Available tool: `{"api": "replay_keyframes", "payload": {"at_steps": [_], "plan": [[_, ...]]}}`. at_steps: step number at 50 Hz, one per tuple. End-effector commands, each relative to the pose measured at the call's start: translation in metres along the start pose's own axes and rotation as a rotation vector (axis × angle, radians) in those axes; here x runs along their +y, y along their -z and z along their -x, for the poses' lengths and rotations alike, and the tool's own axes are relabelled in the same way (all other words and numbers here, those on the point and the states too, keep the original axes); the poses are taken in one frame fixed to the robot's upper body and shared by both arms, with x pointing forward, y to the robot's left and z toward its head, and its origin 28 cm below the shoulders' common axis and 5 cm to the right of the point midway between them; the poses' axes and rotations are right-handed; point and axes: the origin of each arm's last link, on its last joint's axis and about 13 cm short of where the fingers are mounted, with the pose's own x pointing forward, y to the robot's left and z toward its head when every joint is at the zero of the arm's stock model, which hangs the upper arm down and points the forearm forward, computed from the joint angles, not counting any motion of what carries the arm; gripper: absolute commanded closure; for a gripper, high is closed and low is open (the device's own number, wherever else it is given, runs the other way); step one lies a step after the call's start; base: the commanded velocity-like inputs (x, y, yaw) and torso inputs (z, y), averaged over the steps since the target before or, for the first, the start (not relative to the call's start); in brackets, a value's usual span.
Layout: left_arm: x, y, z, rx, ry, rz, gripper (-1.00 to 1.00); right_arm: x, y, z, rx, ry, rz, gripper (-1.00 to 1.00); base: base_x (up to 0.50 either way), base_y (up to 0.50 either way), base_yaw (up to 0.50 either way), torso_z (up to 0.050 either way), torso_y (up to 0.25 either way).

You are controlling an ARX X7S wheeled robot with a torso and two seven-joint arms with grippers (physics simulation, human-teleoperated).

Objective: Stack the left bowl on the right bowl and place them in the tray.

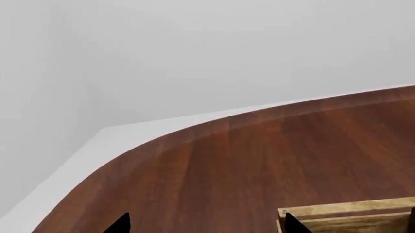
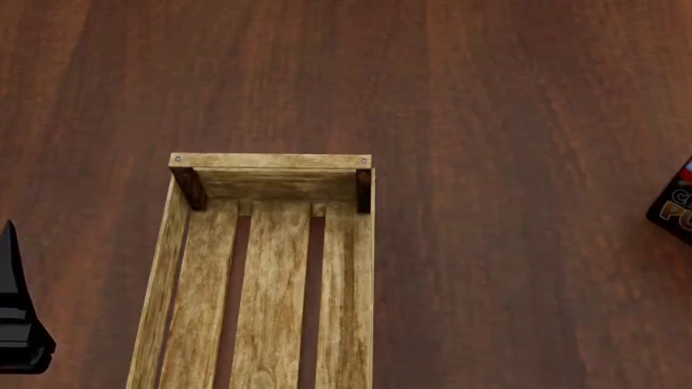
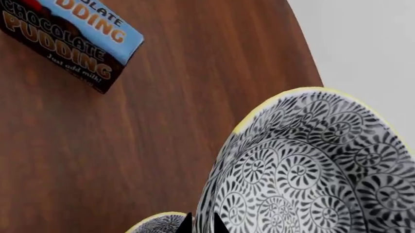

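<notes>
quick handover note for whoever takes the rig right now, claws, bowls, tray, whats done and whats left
Left claw: open, holding nothing, over the table beside the tray's end.
Right claw: shut on the rim of a patterned bowl; a second bowl peeks in just beyond it, but the pictures cannot show whether the two are nested.
Tray: middle of the head view, nothing in the part shown.
Pudding box: off to the right, not part of the job.
Done: one bowl gripped.
Left: confirm the stack, then set both bowls in the tray.

Even, soft light; sharp renders, faint shadows.
</notes>
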Motion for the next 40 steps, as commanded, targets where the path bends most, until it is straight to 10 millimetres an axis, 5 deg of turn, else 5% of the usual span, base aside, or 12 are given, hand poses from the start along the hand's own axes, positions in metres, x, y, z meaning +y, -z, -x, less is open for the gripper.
{"api": "replay_keyframes", "payload": {"at_steps": [1, 40], "plan": [[0.001, -0.001, 0.001, -0.001, -0.003, 0.003, -1.00, 0.003, 0.010, -0.003, 0.047, 0.010, 0.006, 1.00, 0.00, 0.00, 0.00, 0.000, 0.000], [0.002, 0.001, 0.000, 0.005, -0.013, 0.000, -1.00, 0.021, 0.043, -0.026, 0.135, -0.021, -0.001, 1.00, 0.00, 0.00, 0.00, 0.000, 0.000]]}}
